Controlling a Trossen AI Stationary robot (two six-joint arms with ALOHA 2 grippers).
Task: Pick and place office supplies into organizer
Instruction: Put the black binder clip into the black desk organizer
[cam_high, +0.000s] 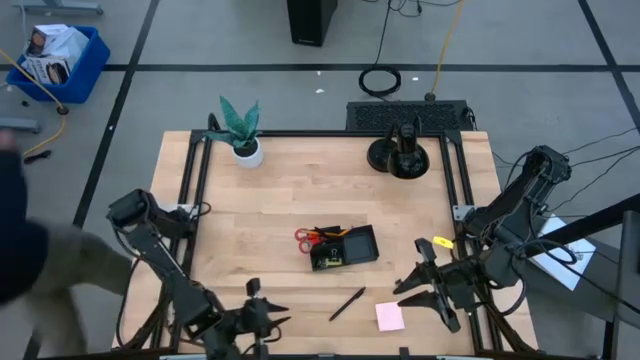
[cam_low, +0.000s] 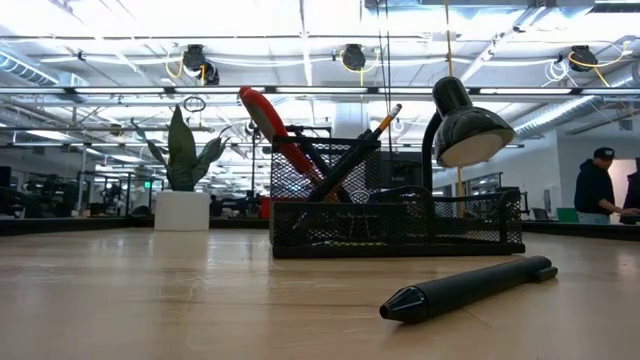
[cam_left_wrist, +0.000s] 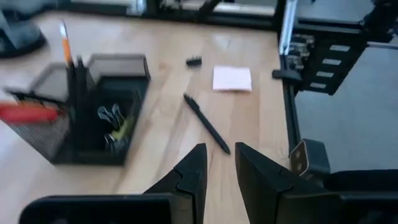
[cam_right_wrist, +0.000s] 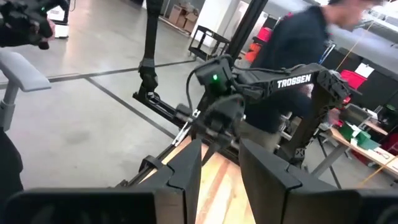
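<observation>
The black mesh organizer (cam_high: 343, 246) stands mid-table. Red-handled scissors (cam_low: 279, 128), an orange pencil (cam_left_wrist: 64, 38) and black pens stand in it, and clips with a yellow-green piece (cam_left_wrist: 115, 124) lie in its low compartment. A black pen (cam_high: 347, 303) lies flat on the wood nearer the front edge, with a pink sticky-note pad (cam_high: 389, 316) to its right. A small black clip (cam_left_wrist: 193, 61) lies beside the pad. My left gripper (cam_high: 272, 312) hovers open near the front edge, left of the pen, pointing toward it. My right gripper (cam_high: 410, 281) hangs open above the pad's area, held level.
A green plant in a white pot (cam_high: 240, 135) stands at the far left, and a black desk lamp on a round base (cam_high: 400, 152) at the far right. Bare wood lies between the organizer and the front edge. A person (cam_right_wrist: 298, 56) stands beyond the table's left side.
</observation>
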